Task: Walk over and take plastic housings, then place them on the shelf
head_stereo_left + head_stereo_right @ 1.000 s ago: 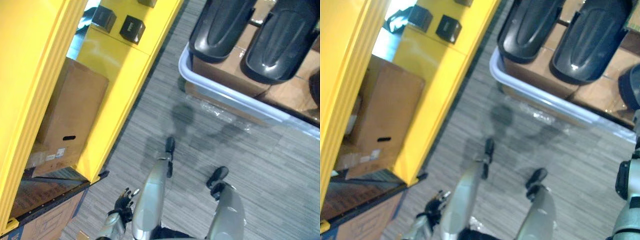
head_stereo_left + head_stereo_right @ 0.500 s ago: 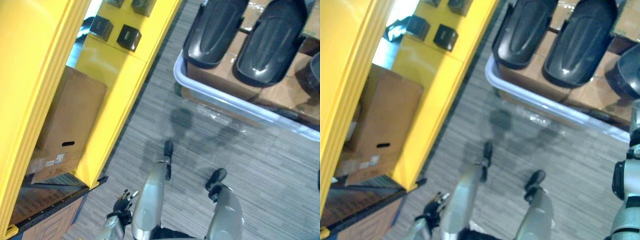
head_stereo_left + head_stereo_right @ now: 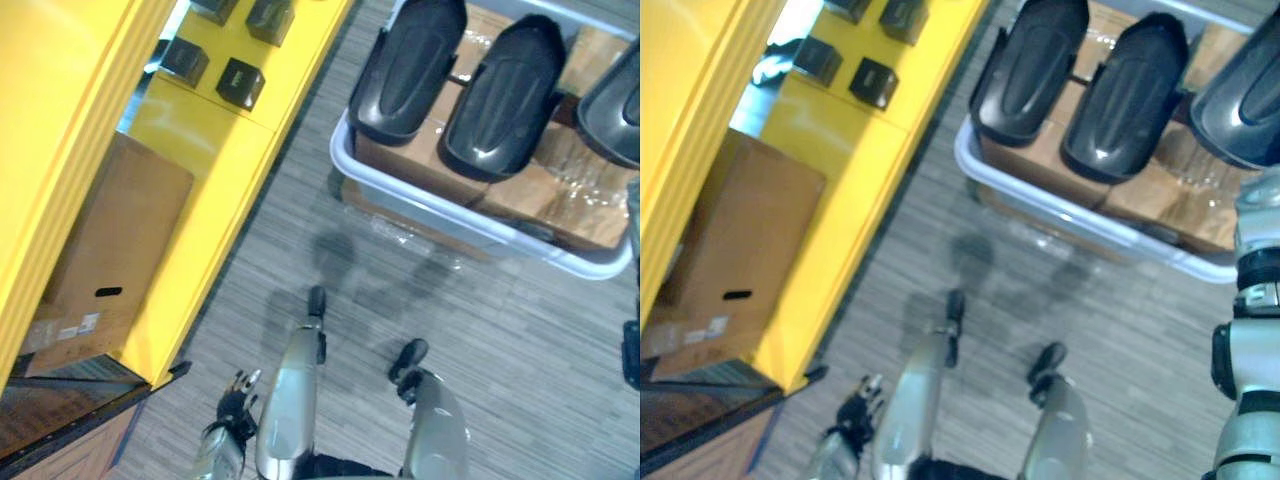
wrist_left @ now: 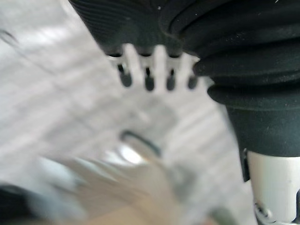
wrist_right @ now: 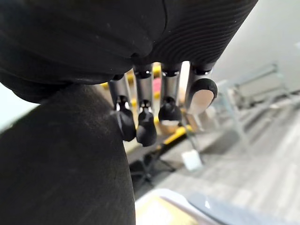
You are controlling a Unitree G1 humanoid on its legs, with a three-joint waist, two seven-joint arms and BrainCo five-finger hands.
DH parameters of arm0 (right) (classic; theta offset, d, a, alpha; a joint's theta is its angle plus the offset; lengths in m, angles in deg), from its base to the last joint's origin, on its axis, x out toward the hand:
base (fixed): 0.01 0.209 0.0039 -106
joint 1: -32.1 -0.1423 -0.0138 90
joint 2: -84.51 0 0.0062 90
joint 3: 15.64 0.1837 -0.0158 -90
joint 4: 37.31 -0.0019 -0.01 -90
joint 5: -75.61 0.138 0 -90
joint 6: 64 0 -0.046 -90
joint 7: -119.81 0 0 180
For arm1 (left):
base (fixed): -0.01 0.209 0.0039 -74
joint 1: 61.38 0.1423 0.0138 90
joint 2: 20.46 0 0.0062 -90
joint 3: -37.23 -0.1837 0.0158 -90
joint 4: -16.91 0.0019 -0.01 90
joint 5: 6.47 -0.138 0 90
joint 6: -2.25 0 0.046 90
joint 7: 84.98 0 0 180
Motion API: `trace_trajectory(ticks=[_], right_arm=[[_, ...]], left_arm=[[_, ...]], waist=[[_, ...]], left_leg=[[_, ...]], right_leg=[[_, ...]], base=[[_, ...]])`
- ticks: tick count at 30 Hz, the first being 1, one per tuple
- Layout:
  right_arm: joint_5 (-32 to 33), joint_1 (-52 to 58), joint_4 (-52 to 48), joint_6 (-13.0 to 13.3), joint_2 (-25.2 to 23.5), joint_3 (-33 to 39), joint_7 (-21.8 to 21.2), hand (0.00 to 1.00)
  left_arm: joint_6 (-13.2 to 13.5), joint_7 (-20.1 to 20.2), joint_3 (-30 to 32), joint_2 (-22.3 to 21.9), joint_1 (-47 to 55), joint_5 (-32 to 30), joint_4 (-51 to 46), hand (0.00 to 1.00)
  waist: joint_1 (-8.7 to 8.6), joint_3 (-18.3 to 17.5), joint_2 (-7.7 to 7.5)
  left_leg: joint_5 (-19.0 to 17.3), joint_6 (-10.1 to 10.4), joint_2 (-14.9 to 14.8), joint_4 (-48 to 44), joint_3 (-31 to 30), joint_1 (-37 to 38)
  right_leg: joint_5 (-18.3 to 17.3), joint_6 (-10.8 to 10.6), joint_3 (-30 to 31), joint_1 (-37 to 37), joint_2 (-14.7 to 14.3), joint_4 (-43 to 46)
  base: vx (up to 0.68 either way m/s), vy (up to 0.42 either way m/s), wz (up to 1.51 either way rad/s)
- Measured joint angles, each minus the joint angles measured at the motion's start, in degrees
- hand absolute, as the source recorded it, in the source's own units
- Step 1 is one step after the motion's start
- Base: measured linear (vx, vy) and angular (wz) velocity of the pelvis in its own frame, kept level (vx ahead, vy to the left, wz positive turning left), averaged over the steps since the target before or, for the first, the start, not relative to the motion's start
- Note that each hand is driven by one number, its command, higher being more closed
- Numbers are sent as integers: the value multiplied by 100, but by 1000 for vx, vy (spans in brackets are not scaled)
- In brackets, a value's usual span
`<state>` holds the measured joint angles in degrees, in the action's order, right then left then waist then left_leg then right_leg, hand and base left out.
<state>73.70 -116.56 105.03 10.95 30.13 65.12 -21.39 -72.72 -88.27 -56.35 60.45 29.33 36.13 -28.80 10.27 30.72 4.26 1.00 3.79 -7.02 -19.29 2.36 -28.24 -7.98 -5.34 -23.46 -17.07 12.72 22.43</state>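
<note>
Two dark plastic housings (image 3: 405, 70) (image 3: 500, 95) (image 3: 615, 110) lie side by side on cardboard inside a pale grey tray (image 3: 430, 205) on the floor ahead and to my right. The yellow shelf (image 3: 200, 150) runs along my left side. My left hand (image 3: 235, 408) hangs low by the shelf's corner; in the left wrist view its fingers (image 4: 149, 82) are straight and hold nothing. In the right wrist view my right hand (image 5: 140, 124) has its fingers closed on a third dark housing. Only my left hand is well short of the tray.
Small black boxes (image 3: 240, 82) (image 3: 185, 62) sit on the yellow shelf's upper surface. A large cardboard box (image 3: 110, 260) stands in its lower bay. Grey carpet (image 3: 300, 230) runs between the shelf and the tray.
The whole picture has shifted as the camera moved: the tray sits lower in view and a third housing now shows at the right. My left hand hangs as before; my right hand has risen, holding a housing.
</note>
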Motion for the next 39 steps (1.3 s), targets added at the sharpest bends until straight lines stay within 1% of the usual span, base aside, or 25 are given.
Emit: trace_trajectory(ticks=[1,2,4,5,6,7,8,9,11,14,16,18,19,20,22,24,25,26,28,29,31,32,33,36,39], right_arm=[[-164,177,-238,133,-4,4,-10,100],[-201,221,-286,160,-8,3,-15,100],[-478,467,-518,339,-68,4,-52,100],[-543,485,-546,383,-116,4,-79,100],[-582,582,-660,461,-152,12,-126,100],[-601,649,-704,529,-153,15,-139,100],[-717,733,-728,641,-197,16,-150,100],[-806,855,-854,688,-216,22,-179,100],[-874,1011,-1155,800,-266,22,-298,100],[-1146,1185,-1835,1090,-329,29,-426,100],[-1301,1333,-2267,1271,-342,102,-487,100],[-1440,1419,-2505,1407,-482,127,-534,100],[-1486,1517,-2648,1503,-571,128,-537,100],[-1536,1581,-2723,1541,-596,128,-539,100],[-1726,1713,-2897,1696,-741,131,-567,100],[-1841,1720,-2970,1813,-849,130,-668,100],[-1949,1720,-2976,1964,-991,128,-756,100],[-1982,1720,-2976,2009,-1039,125,-783,100],[-2093,1720,-2975,2142,-1114,123,-866,100],[-2101,1720,-2975,2155,-1124,117,-886,100],[-2154,1718,-2976,2166,-1188,115,-889,100],[-2162,1709,-2976,2214,-1206,115,-889,100],[-2169,1689,-2976,2275,-1211,111,-889,100],[-2228,1663,-2976,2354,-1234,3,-918,100],[-2369,1603,-2974,2379,-1306,-16,-1050,100]], left_arm=[[190,-378,200,53,-30,-132,-465,0],[217,-455,248,76,-39,-186,-575,0],[376,-986,551,420,-197,-768,-1341,0],[376,-1098,631,538,-238,-924,-1505,0],[370,-1256,755,779,-396,-1182,-1747,0],[362,-1324,771,892,-491,-1279,-1829,0],[326,-1446,791,1082,-663,-1524,-1942,0],[242,-1521,792,1198,-832,-1754,-2011,0],[117,-1626,797,1324,-1013,-2083,-2066,0],[14,-1648,789,1525,-1265,-2465,-2066,0],[-15,-1539,770,1668,-1508,-2511,-2064,0],[-11,-1335,732,1821,-1672,-2507,-2065,0],[-11,-1161,677,1884,-1798,-2486,-2065,0],[-13,-1049,635,1890,-1871,-2412,-2065,0],[-70,-522,331,1907,-2189,-1999,-2077,0],[-220,-189,105,1901,-2411,-1746,-2094,0],[-429,133,-97,1895,-2571,-1522,-2182,0],[-527,251,-167,1894,-2619,-1377,-2237,0],[-856,635,-317,1765,-2829,-848,-2301,0],[-948,694,-346,1727,-2859,-687,-2301,0],[-1230,873,-461,1716,-2909,-217,-2321,0],[-1394,972,-465,1713,-2944,115,-2346,0],[-1493,1051,-472,1712,-3000,356,-2358,0],[-1662,1129,-683,1675,-3081,879,-2413,0],[-1668,1138,-741,1476,-3237,1080,-2428,0]], waist=[[-44,2,-115],[-50,-6,-141],[-128,-12,-306],[-160,-23,-343],[-185,-22,-402],[-184,-19,-420],[-191,-27,-450],[-208,-32,-468],[-239,-30,-512],[-332,-44,-609],[-390,-93,-699],[-474,-201,-853],[-481,-266,-960],[-496,-290,-996],[-569,-444,-1092],[-604,-467,-1096],[-634,-529,-1093],[-642,-560,-1089],[-659,-669,-1051],[-660,-709,-1039],[-687,-839,-1035],[-701,-874,-1033],[-701,-875,-1032],[-715,-911,-998],[-728,-953,-934]], left_leg=[[13,18,0,88,17,152],[13,19,-1,102,21,175],[26,39,-10,227,53,420],[35,53,-12,267,63,468],[46,61,-28,322,94,564],[47,62,-38,352,107,617],[69,78,-41,440,126,722],[97,78,-40,547,160,861],[122,78,-39,705,259,1091],[141,84,-38,922,424,1448],[145,91,-40,1000,487,1591],[173,105,-45,1115,562,1708],[173,105,-48,1136,644,1772],[173,105,-46,1150,661,1804],[173,105,-38,1180,726,1847],[173,105,-33,1180,758,1908],[173,105,-33,1179,769,1934],[173,104,-36,1178,774,1936],[186,87,-40,1188,786,1933],[197,83,-39,1206,792,1931],[263,70,-31,1316,812,1934],[293,68,-29,1360,855,1936],[337,66,-25,1422,877,1949],[473,53,15,1643,910,2036],[550,37,51,1743,907,2052]], right_leg=[[0,0,1,128,-3,-49],[0,0,2,145,-6,-62],[0,0,1,365,-36,-171],[1,0,1,405,-43,-199],[26,13,13,490,-69,-270],[43,15,17,539,-85,-321],[87,8,18,647,-109,-402],[145,-6,29,769,-135,-523],[222,-27,64,974,-179,-721],[332,-57,161,1268,-192,-1010],[384,-59,194,1389,-208,-1127],[461,-60,221,1453,-232,-1252],[499,-70,300,1513,-242,-1363],[535,-83,307,1547,-247,-1412],[657,-87,330,1630,-267,-1612],[709,-95,347,1710,-274,-1687],[734,-89,362,1733,-283,-1710],[745,-82,369,1732,-286,-1716],[796,-62,383,1732,-308,-1758],[822,-58,389,1733,-333,-1793],[899,-47,398,1729,-356,-1900],[939,-33,399,1730,-374,-1956],[975,-27,402,1728,-387,-2003],[1043,-25,433,1731,-386,-2073],[1107,-35,431,1736,-378,-2144]], base=[[37,-11,-2],[43,-15,-3],[17,-8,-2],[38,-19,-6],[35,-12,-8],[41,-10,-9],[55,-4,-8],[63,-8,-7],[73,-6,-14],[52,13,-20],[55,7,-14],[40,10,-17],[39,13,-25],[38,24,-20],[-1,35,-11],[-23,29,-8],[-42,17,-5],[-62,25,-7],[-67,20,-5],[-52,8,-5],[0,0,0],[-39,29,-4],[-34,23,-6],[-21,15,-3],[-12,35,2]])
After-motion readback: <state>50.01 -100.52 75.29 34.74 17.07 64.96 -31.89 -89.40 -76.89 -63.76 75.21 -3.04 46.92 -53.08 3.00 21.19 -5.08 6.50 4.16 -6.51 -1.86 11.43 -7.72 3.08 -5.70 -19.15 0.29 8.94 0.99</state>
